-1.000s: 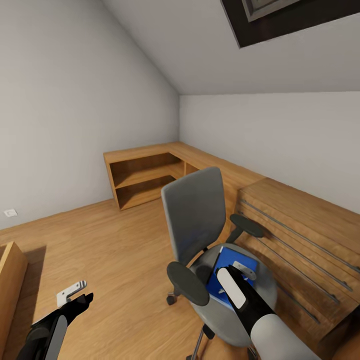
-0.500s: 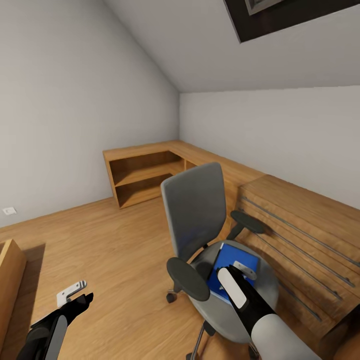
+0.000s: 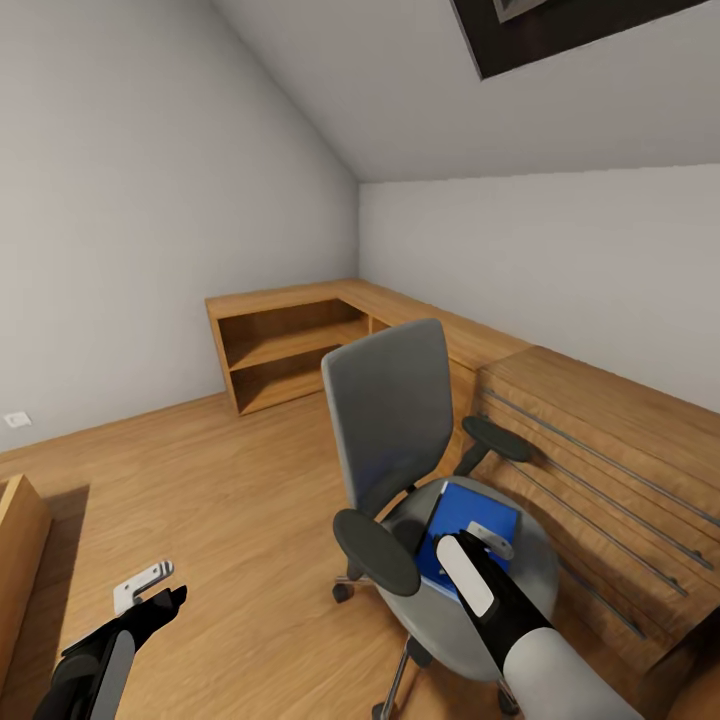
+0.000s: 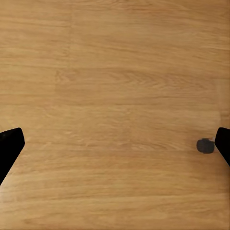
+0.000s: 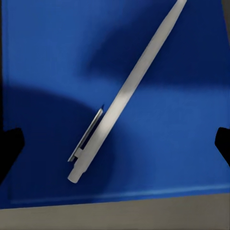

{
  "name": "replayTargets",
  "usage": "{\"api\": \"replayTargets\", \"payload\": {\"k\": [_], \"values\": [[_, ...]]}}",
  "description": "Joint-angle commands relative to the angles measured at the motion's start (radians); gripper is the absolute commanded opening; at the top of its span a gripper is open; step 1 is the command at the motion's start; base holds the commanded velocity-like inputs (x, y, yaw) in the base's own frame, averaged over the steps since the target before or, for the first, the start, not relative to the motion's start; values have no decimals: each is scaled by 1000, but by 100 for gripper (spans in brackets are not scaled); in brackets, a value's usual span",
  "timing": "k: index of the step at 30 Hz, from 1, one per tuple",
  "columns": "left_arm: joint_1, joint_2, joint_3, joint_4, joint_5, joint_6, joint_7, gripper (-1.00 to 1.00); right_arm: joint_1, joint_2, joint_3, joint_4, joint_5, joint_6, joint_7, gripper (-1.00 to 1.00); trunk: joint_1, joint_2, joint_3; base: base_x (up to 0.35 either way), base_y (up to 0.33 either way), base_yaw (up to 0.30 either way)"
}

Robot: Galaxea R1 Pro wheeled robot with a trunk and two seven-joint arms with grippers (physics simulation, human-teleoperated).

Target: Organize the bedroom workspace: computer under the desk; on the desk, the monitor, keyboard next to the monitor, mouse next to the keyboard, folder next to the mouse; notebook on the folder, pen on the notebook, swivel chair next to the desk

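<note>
The grey swivel chair (image 3: 390,410) stands on the wooden floor against a low wooden unit. On its seat (image 3: 538,565) lies a flat blue item (image 3: 482,506), folder or notebook, I cannot tell which. The right wrist view shows that blue cover (image 5: 48,57) close up, with a grey pen (image 5: 125,91) lying slantwise on it. My right gripper (image 3: 470,537) hovers just above the cover, open, its dark fingertips (image 5: 9,146) wide apart. My left gripper (image 3: 160,592) hangs open over bare floor to the chair's left.
A wooden corner shelf unit (image 3: 290,345) fills the far corner and joins a slatted low chest (image 3: 600,450) behind the chair. Another wooden piece (image 3: 20,560) stands at the left edge. Floor (image 3: 230,500) lies open between them. A small dark round thing (image 4: 205,145) sits on the floor.
The whole head view has shifted slightly, so the camera moved. Both grippers hold the same pose, and the blue item and pen have not moved on the seat.
</note>
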Motion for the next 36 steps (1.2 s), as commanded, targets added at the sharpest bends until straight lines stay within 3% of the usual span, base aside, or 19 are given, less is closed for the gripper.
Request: {"api": "replayTargets", "payload": {"k": [1,36], "values": [[0,0,-1,-1,11,5,7,100,-1,-1,2,-1,-4,5,-6,100,0,0,-1,0,0,0],[0,2,-2,23,11,3,5,100,-1,-2,-2,1,-8,7,-6,100,0,0,-1,50,0,0]]}}
